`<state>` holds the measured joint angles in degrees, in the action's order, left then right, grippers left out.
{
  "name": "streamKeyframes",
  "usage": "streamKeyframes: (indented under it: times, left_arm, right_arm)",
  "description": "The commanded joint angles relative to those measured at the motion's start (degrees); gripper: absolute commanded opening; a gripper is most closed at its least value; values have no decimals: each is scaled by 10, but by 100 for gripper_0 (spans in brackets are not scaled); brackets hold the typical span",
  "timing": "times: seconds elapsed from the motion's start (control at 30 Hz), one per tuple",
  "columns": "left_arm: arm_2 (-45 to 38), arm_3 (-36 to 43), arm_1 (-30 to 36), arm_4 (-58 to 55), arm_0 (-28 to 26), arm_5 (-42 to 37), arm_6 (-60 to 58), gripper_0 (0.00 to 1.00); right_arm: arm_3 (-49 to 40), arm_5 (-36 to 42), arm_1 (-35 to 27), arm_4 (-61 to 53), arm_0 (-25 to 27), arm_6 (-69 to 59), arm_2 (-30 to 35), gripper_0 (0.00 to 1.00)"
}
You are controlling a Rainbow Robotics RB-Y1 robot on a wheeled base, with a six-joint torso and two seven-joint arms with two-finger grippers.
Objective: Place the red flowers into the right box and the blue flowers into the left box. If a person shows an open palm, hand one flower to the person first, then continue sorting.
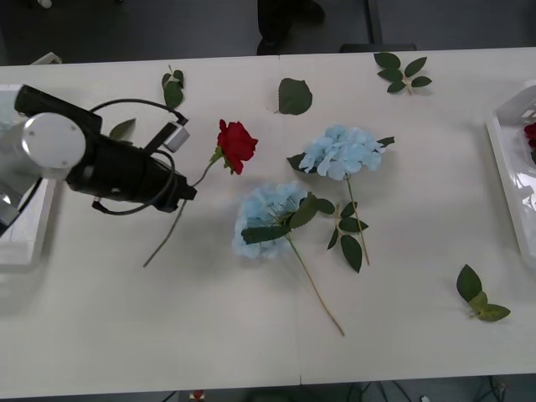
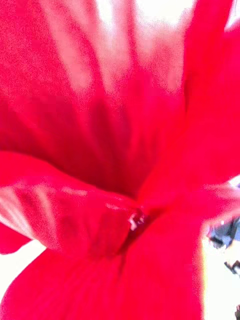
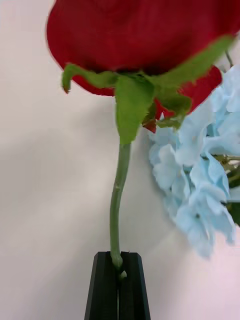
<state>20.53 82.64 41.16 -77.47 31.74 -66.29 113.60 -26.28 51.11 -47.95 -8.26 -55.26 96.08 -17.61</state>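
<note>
Red rose (image 3: 145, 40) stem pinched in the closed left hand (image 3: 119, 272); right hand apparently among red petals (image 2: 120, 160), grip unclear.

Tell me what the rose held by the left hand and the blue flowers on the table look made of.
Rose: likely fabric petals, matte, on a smooth, plastic-looking green stem pinched in the left hand.
Blue flowers: probably thin cloth petals, soft and matte, with flat stiff leaves; artificial by the look.
</note>
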Motion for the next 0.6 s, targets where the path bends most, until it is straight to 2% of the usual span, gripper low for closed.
streamKeyframes:
  times: [0.03,0.1,0.23,0.27,0.33,0.37,0.5,0.6]
  left_arm:
    - [-84,28,90,-107,-11,-49,54,0]
    - [-111,28,101,-157,-19,-63,58,0]
    - [-134,31,97,-287,-31,-33,58,0]
    - [-133,34,95,-299,-32,-22,58,0]
    - [-117,61,81,-355,-45,71,48,0]
    - [-109,73,80,-370,-51,107,43,0]
    - [-9,178,66,-365,-70,401,14,0]
    - [42,193,41,-339,-56,499,15,0]
  right_arm:
    - [-2,-30,9,10,-15,-2,4,0]
    - [-2,-38,9,11,-13,-1,3,3]
    - [-2,-47,8,17,-13,-2,3,29]
    - [-2,-48,7,18,-13,-2,3,32]
    - [-1,-49,6,20,-13,-1,4,47]
    - [-1,-49,6,19,-13,-1,3,50]
    - [-1,-48,2,-11,-11,8,3,67]
    - [-2,-47,0,-31,-12,16,3,72]
